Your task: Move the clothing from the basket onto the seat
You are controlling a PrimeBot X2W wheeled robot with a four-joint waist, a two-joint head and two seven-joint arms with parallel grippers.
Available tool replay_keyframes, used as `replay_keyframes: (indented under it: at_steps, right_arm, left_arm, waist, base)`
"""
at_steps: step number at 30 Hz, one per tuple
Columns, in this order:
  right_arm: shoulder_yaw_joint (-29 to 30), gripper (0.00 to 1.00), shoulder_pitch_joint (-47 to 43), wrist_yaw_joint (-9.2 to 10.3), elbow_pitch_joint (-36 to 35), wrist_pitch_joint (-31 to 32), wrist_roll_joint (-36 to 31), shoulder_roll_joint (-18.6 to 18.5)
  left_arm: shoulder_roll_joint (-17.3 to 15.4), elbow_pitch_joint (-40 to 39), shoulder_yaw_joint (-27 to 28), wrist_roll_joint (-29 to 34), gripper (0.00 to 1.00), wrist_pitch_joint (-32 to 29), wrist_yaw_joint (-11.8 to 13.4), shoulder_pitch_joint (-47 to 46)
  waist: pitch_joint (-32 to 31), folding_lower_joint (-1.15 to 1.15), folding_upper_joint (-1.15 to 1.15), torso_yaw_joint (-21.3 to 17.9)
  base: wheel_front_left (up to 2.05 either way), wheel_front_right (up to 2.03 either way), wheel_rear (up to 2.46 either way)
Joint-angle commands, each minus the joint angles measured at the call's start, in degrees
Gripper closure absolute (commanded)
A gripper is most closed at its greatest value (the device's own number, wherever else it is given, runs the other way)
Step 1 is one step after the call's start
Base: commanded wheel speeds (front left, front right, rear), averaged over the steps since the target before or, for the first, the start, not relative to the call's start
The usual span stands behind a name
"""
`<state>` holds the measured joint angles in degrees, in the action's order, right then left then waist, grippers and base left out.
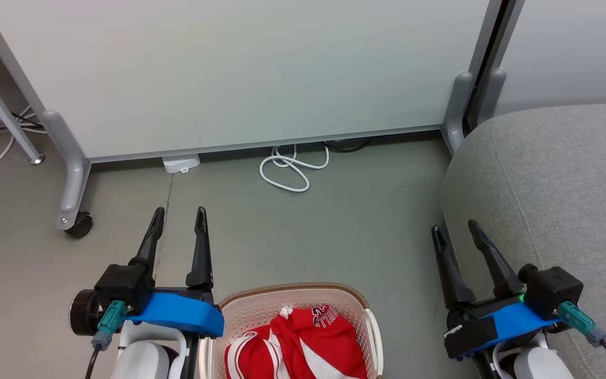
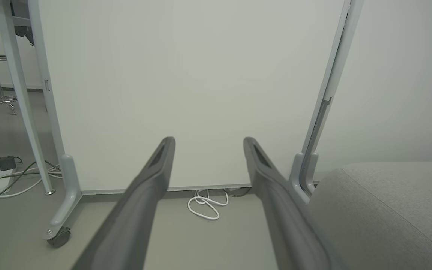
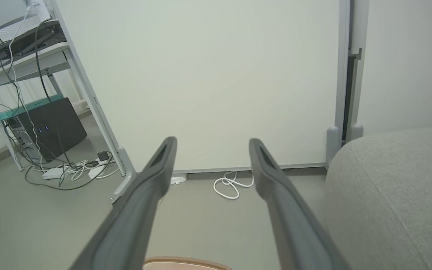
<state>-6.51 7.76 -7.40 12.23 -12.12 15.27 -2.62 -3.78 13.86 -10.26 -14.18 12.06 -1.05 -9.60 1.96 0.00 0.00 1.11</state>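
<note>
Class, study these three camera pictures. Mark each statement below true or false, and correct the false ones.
1. The red sports clothing with white stripes lies in the cream perforated plastic basket. True.
2. The left gripper is shut on a garment. False: it is open and empty.
3. The large light-grey fabric sofa stands on the robot's right. True.
4. The right gripper holds the basket's handle. False: it is open, apart from the basket.
5. A coiled white cable lies on the grey floor. True.
</note>
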Motion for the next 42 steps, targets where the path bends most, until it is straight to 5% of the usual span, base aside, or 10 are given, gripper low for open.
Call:
replay_keyframes:
  at_steps: [1, 27, 42]
  right_arm:
    - [-0.35, 0.00, 1.01, -0.13, -0.45, -0.59, -1.87, -0.35]
    - [-2.35, 0.00, 1.37, -0.15, -0.56, -3.18, -12.11, -0.41]
    - [-2.29, 0.00, 1.54, -0.15, 0.94, -3.13, -8.26, -0.40]
  left_arm:
    - [-0.24, 0.05, -0.43, 1.76, 0.00, 0.66, -0.07, -1.16]
    - [0.31, 1.60, -2.23, 11.64, 0.00, 3.23, -0.61, -2.27]
    - [0.73, 3.55, -1.31, 9.05, 0.00, 3.23, -2.03, -2.23]
  waist:
    - [0.08, 0.00, 0.00, 0.02]
    - [0.74, 0.00, 0.00, 0.45]
    - [0.67, 0.00, 0.00, 0.73]
  base:
    - [0.00, 0.00, 0.00]
    - [0.00, 0.00, 0.00]
    - [0.00, 0.00, 0.00]
